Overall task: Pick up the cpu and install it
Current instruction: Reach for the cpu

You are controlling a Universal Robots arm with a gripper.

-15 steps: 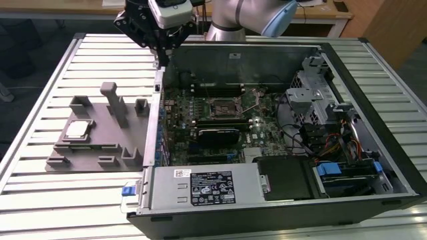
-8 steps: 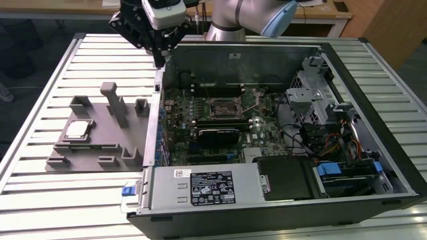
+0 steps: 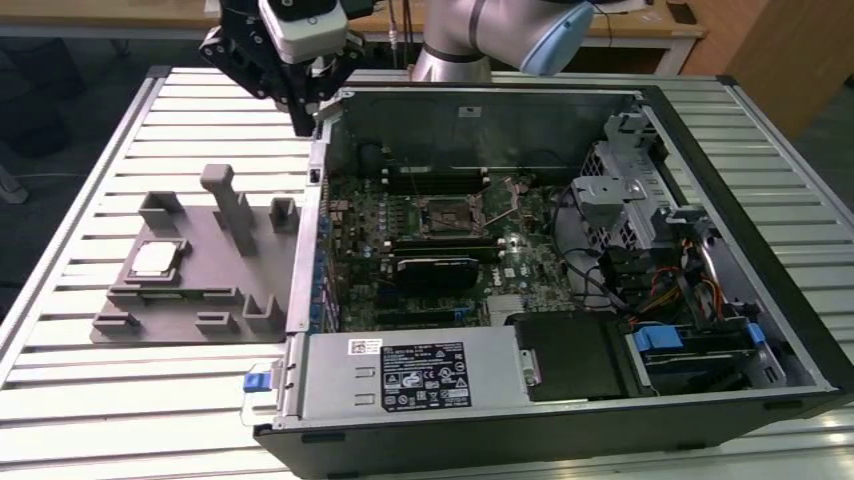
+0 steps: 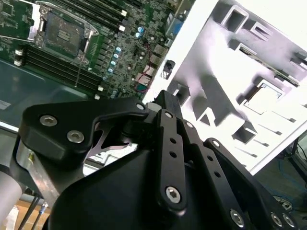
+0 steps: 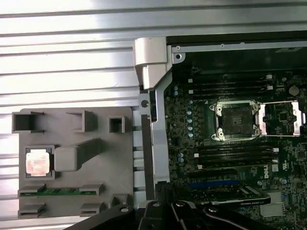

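— Ribbed metal slats are seen across the desk (image 3: 80, 390), and an opened computer case (image 3: 561, 105) is laid flat on it. What is placed next to the case?

— A grey tray (image 3: 200, 300) with upright blocks is set just beside it, on the exterior view's left. The cpu (image 3: 154, 259) is seated in a square recess of that tray, silver face up, untouched.

— How is the end effector held?

— The end effector (image 3: 304, 122) is hung in the air over the corner of the case at the upper left of the exterior view, near the wall that faces the tray. It is clenched, its tips drawn together, and nothing is gripped. It is kept well apart from the cpu.

— And the socket?

— In the first wrist view the socket (image 5: 235, 120) is seen uncovered on the green board (image 5: 192, 143), with its metal frame (image 5: 280, 117) swung open to one side.
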